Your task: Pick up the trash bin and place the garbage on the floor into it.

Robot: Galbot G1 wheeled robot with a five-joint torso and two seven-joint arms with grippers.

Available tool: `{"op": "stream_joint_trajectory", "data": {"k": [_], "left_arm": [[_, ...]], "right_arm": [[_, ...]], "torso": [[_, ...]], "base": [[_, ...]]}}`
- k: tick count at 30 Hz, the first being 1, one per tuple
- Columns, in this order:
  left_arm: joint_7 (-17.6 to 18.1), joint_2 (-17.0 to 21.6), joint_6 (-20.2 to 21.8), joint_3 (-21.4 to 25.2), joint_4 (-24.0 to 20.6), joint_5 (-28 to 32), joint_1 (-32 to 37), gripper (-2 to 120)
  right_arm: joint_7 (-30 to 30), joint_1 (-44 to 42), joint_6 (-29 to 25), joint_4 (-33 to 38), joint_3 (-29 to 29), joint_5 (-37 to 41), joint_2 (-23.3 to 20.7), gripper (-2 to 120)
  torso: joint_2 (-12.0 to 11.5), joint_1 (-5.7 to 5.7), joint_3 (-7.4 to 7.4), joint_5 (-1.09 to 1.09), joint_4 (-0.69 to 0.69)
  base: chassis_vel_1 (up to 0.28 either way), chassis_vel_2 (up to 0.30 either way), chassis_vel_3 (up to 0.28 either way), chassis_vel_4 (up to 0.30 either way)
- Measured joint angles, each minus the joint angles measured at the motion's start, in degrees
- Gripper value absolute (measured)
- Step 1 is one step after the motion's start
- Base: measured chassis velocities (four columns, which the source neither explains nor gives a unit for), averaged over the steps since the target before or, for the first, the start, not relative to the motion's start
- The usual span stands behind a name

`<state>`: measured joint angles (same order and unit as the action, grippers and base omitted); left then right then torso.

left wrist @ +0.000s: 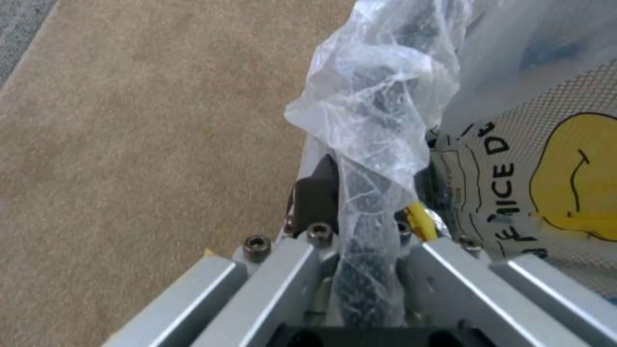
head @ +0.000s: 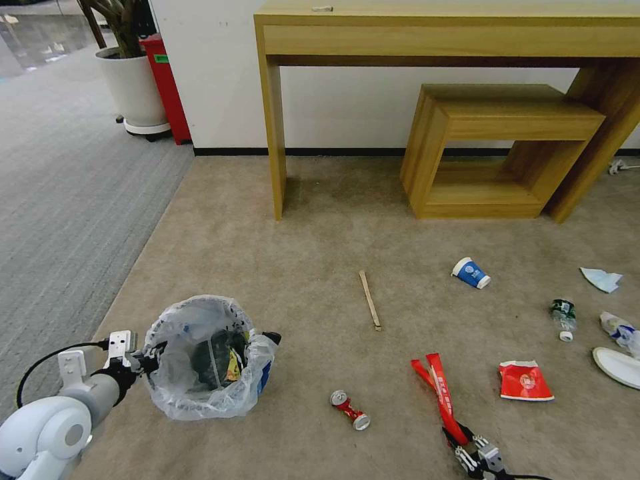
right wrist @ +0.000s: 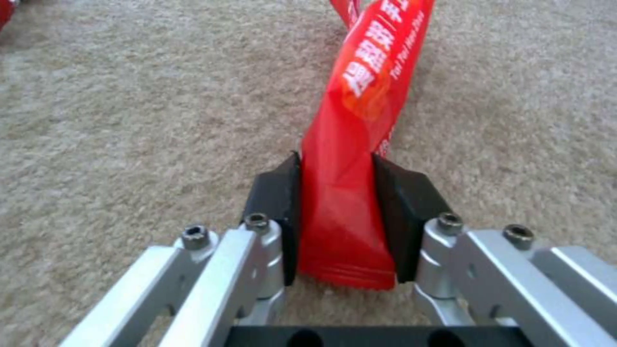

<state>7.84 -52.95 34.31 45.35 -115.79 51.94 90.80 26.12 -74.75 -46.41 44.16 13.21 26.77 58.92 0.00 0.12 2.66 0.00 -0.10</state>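
Right gripper (right wrist: 334, 193) closes on my long red plastic wrapper (right wrist: 360, 144), pointing lengthwise away; left gripper (left wrist: 360, 217) pinches the bag-lined round trash bin (head: 207, 360) leftward.

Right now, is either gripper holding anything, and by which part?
Yes, only the left. The left gripper clamps the trash bin by its bag-covered rim. The right gripper is closing on the long red wrapper at its near end; the rest lies on the floor.

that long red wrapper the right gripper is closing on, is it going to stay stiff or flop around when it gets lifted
Probably floppy: the long red wrapper looks like thin, creased film, between the right gripper's closing fingers at one end only. Its far end lies along the floor, so it would likely dangle. It seems empty, so probably very light.
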Motion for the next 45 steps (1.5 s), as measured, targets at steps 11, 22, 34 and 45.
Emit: {"op": "stream_joint_trajectory", "data": {"k": [11,22,34,45], "left_arm": [[-0.35,0.02,-0.31,0.49,0.04,-0.13,0.91,0],[-0.42,-0.3,-0.34,0.24,0.33,-0.48,0.68,0],[-0.62,-0.56,-0.41,-0.06,1.55,-1.39,0.4,0],[-0.83,-0.76,-0.56,-0.11,1.99,-1.71,0.08,0]], "right_arm": [[-0.21,0.51,-0.03,-0.4,0.06,-0.42,-0.17,6],[-0.02,0.49,-0.06,-0.36,0.18,-0.14,-0.45,0],[1.19,-0.91,-0.08,1.9,1.49,1.93,-1.67,0],[1.21,-1.5,-0.09,3.35,2.74,2.64,-1.88,0]], "torso": [[0.0,0.0,0.0,0.0,0.0],[0.0,0.0,0.0,0.0,0.0],[0.0,0.0,0.0,0.0,0.0],[0.0,0.0,0.0,0.0,0.0]], "base": [[0.0,0.0,0.0,0.0],[0.0,0.0,0.0,0.0],[0.0,0.0,0.0,0.0],[0.0,0.0,0.0,0.0]]}}
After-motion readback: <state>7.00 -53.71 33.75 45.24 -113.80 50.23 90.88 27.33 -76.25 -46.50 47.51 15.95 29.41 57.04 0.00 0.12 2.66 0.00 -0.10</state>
